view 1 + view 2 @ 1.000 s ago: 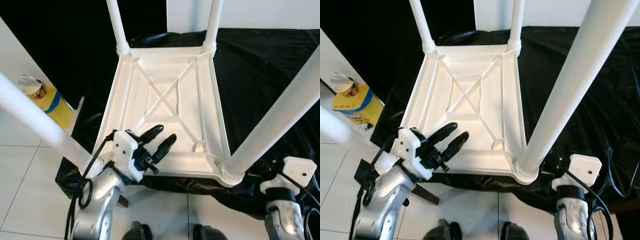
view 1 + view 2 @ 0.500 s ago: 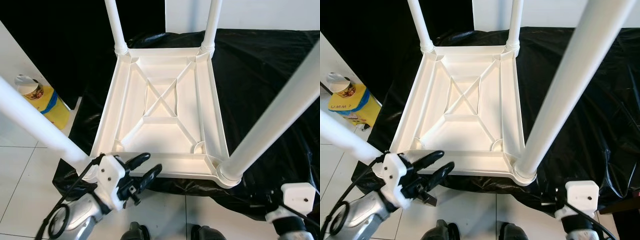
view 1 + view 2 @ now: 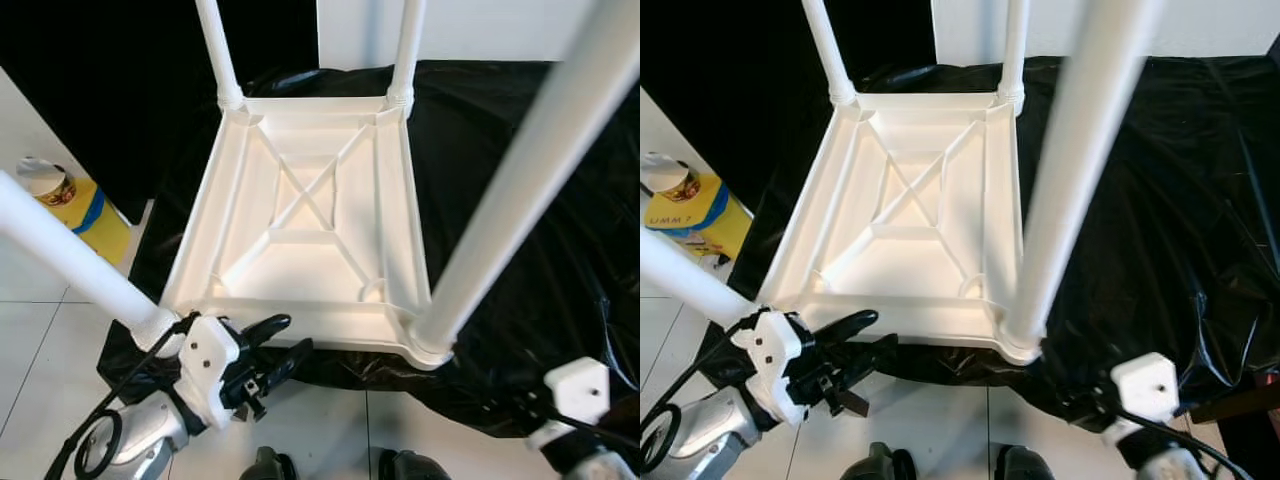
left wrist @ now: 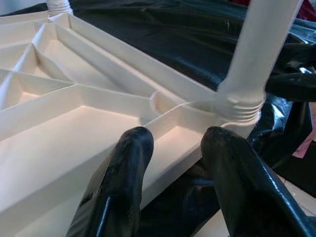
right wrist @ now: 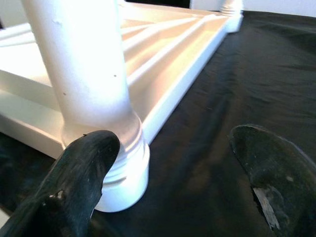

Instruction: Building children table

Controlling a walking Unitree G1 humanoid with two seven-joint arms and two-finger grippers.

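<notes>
head views: since all four legs stand in the upturned table (image 3: pixel 310 235) on the black sheet (image 3: pixel 520 170), the job looks near done; next is to grip and turn it slowly.
left wrist: left gripper (image 4: pixel 173 173) has jaws apart, the ribbed, matte white plastic rim just ahead of them.
right wrist: right gripper (image 5: pixel 173 182) has jaws wide apart, the smooth round leg (image 5: pixel 84 64) beside one finger, glossy sheet between.

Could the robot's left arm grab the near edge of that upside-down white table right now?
Probably yes. The left gripper is open just before the table's near edge, with nothing between them.
</notes>
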